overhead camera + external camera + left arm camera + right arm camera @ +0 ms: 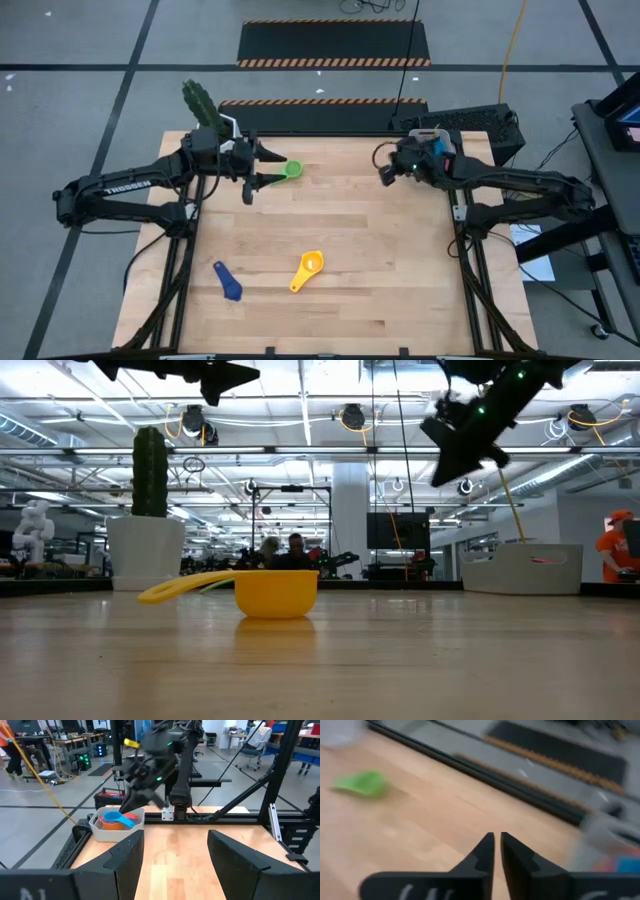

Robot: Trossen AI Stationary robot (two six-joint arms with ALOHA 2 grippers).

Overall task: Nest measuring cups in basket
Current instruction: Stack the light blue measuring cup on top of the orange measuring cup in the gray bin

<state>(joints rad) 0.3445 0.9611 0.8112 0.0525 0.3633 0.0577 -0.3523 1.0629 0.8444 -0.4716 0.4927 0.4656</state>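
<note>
A green measuring cup (292, 170) lies on the table at the far side, just past the fingertips of my left gripper (268, 167), which hovers level and open with nothing between its fingers. The basket (117, 824) stands at the far right corner with blue, orange and red cups (119, 819) inside. My right gripper (497, 845) hangs shut and empty over the table beside the basket, tilted down. A yellow cup (308, 270) and a blue cup (228, 282) rest on the table near the front edge.
A white pot with a cactus (146, 510) stands at the far left corner, behind my left arm. Bare wood lies between the two grippers and across the table's middle (350, 220).
</note>
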